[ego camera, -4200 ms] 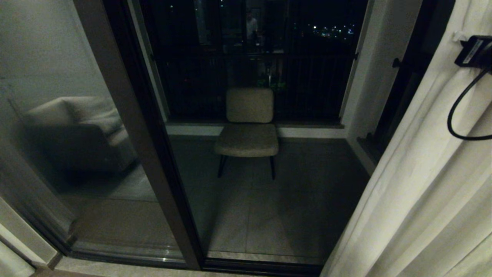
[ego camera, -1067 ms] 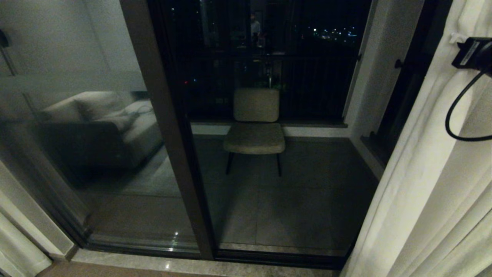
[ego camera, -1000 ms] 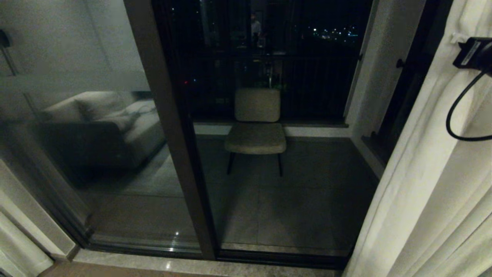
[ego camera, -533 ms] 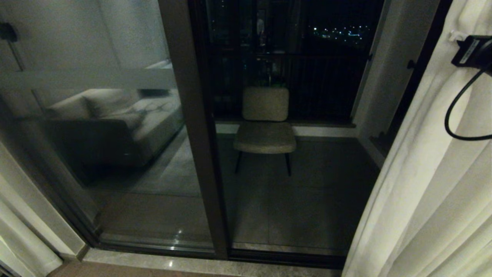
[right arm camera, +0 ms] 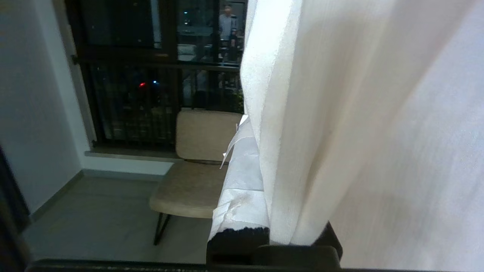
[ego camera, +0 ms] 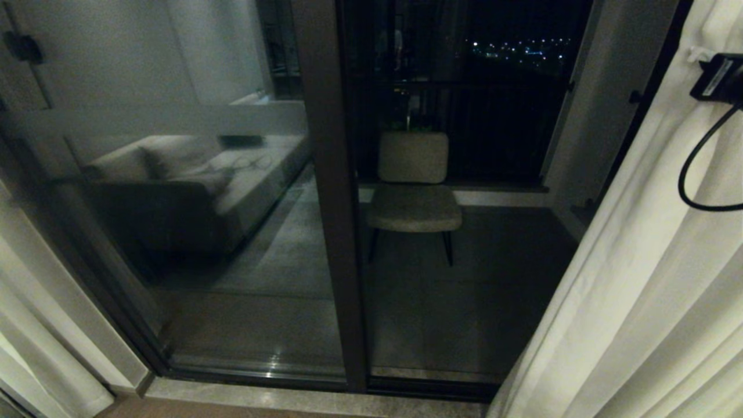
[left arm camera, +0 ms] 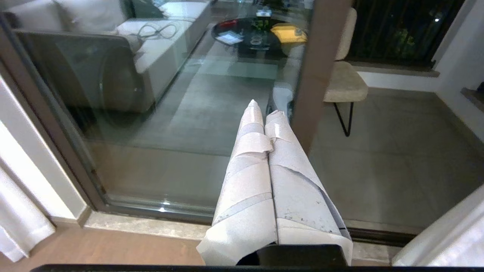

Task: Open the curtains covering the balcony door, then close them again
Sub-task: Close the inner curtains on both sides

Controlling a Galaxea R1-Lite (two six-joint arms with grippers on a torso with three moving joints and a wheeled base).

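Count, present moment:

- Curtains: 2 panels. One panel (ego camera: pixel 638 278) at the right edge of the balcony door (ego camera: pixel 328 191); one panel (ego camera: pixel 35 354) at its left edge, only a lower strip showing.
- Balcony door: 1, with 1 glass pane left of 1 central dark upright and an open doorway right of it; 1 frosted band across the left pane.
- Chairs: 1 chair (ego camera: pixel 413 186) on the balcony floor, seen through the open doorway.
- Sofas: 1, seen as a reflection in the left pane.
- Robot hands: 2. Left hand (left arm camera: pixel 264 107), fingers together, nothing between them. Right hand (right arm camera: pixel 245 128), pinched on the right panel.
- Cables: 1 black loop (ego camera: pixel 693 174) against the right panel.
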